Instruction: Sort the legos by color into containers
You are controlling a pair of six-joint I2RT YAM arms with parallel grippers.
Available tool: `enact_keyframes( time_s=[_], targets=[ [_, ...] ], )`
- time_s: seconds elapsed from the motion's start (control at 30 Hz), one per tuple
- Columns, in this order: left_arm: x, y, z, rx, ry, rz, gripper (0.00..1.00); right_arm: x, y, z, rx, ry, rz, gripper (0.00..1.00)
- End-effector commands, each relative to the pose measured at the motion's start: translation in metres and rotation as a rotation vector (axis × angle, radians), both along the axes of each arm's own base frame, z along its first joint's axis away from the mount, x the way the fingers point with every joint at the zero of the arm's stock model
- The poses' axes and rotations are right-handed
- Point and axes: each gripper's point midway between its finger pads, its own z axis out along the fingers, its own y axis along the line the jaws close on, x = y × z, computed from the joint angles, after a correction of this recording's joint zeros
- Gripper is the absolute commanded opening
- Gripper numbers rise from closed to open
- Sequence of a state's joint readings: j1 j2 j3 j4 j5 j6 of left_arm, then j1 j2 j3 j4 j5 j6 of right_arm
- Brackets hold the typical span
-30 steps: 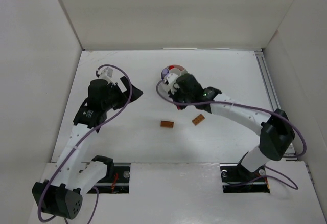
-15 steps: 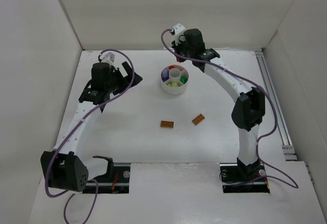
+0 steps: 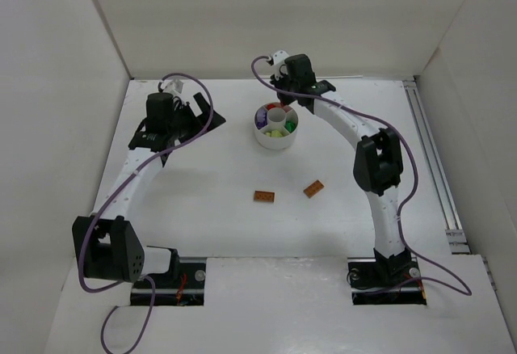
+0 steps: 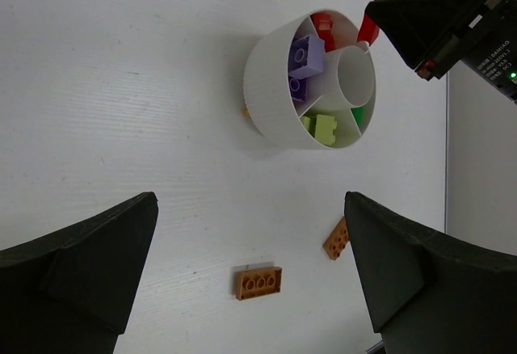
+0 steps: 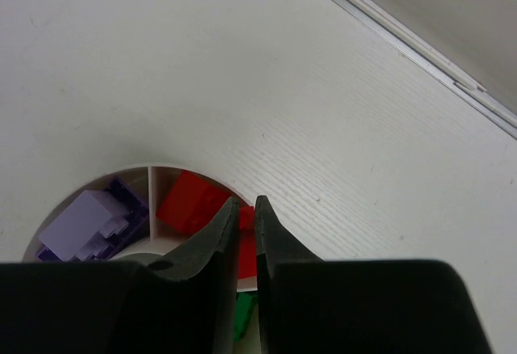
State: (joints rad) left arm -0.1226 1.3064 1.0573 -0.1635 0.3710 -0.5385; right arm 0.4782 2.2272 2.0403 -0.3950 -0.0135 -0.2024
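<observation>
The round white dish (image 3: 275, 138) holds purple, red, lime-yellow and green bricks in its wedge sections. My right gripper (image 3: 283, 95) hangs over the dish's far rim (image 5: 81, 190), shut on a red brick (image 5: 246, 245) right over the section holding another red brick (image 5: 190, 200). The held red brick also shows in the left wrist view (image 4: 367, 27). Two orange-brown bricks (image 3: 263, 196) (image 3: 313, 188) lie on the table in front of the dish. My left gripper (image 3: 208, 120) is open and empty, held left of the dish and above bare table.
White walls enclose the table on the left, back and right. A metal rail (image 3: 428, 152) runs along the right side. Purple cables (image 3: 242, 140) loop off both arms near the dish.
My right arm has swung from the dish's near side up and over to its far side, then lowered to the far rim. My left arm has stretched a little further back.
</observation>
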Motion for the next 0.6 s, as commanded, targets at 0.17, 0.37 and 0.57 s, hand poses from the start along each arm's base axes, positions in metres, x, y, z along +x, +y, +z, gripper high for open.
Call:
enact_keyframes(
  time_s=[0.17,0.37,0.57],
  targets=[
    [0.008,-0.006,0.037,-0.021,-0.113,-0.044,1.0,-0.006,-0.002,0.016,0.029,-0.02,-0.01,0.27],
    [0.004,-0.009,0.032,-0.028,-0.094,-0.06,1.0,-0.01,-0.009,0.037,0.055,-0.03,-0.03,0.43],
    [-0.009,-0.015,0.011,0.021,-0.026,-0.042,1.0,-0.03,-0.019,0.076,0.098,-0.077,-0.038,0.47]
  ],
)
